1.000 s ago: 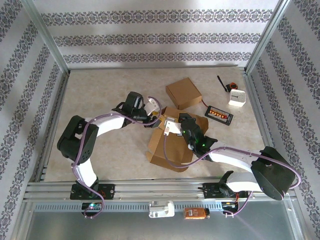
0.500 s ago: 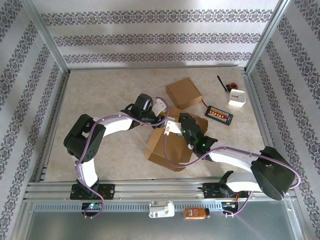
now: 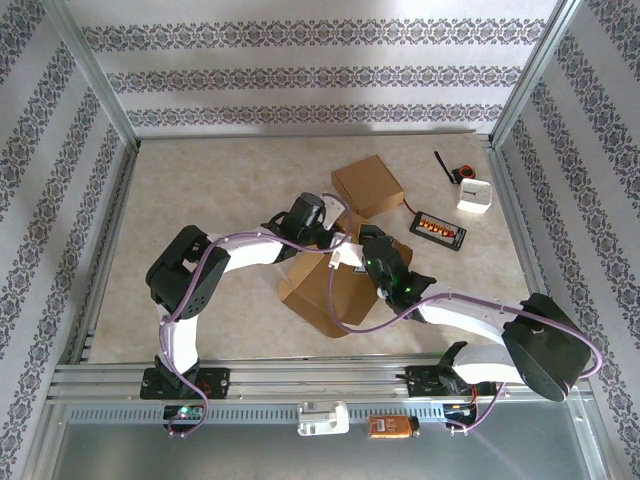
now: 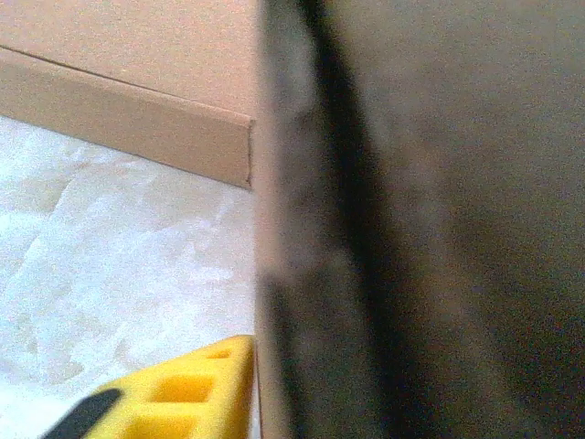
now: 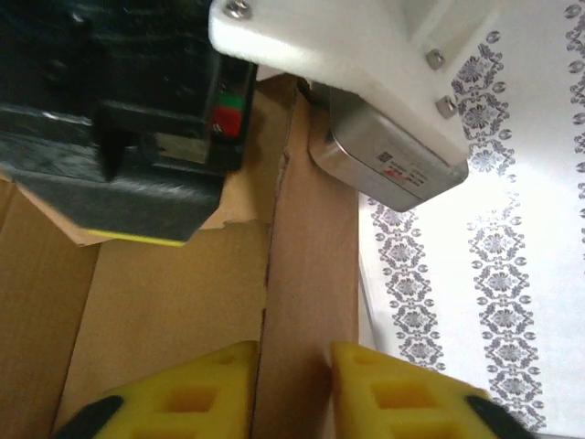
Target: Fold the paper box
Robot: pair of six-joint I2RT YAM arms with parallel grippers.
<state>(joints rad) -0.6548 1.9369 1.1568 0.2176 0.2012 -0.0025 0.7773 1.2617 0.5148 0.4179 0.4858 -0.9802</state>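
1. Your left hand [image 3: 330,230] reaches in from the left over the table [image 3: 200,190] to the far edge of the paper box [image 3: 325,295]. In its wrist view, one yellow fingertip [image 4: 196,393] sits just beside a dark, blurred cardboard panel [image 4: 411,229]. The other finger is hidden behind that panel, so you cannot tell whether this hand is clenched on it or released.
2. The paper box sits in the middle of the table between your two hands. It is brown and partly folded, with some of its walls lifted.
3. Your right hand [image 3: 345,256] meets the same far edge from the right, just beside the left hand. In its wrist view, the two yellow fingertips [image 5: 210,384] stand on either side of an upright flap [image 5: 311,302]. You cannot tell whether they pinch the flap or only bracket it.
4. Beyond both hands, a closed cardboard box [image 3: 368,185] lies flat.
5. Further right is a black tray [image 3: 438,228] holding orange pieces.
6. A white block [image 3: 474,196] sits near the right wall, with a thin black stick [image 3: 443,165] at its far-left side.
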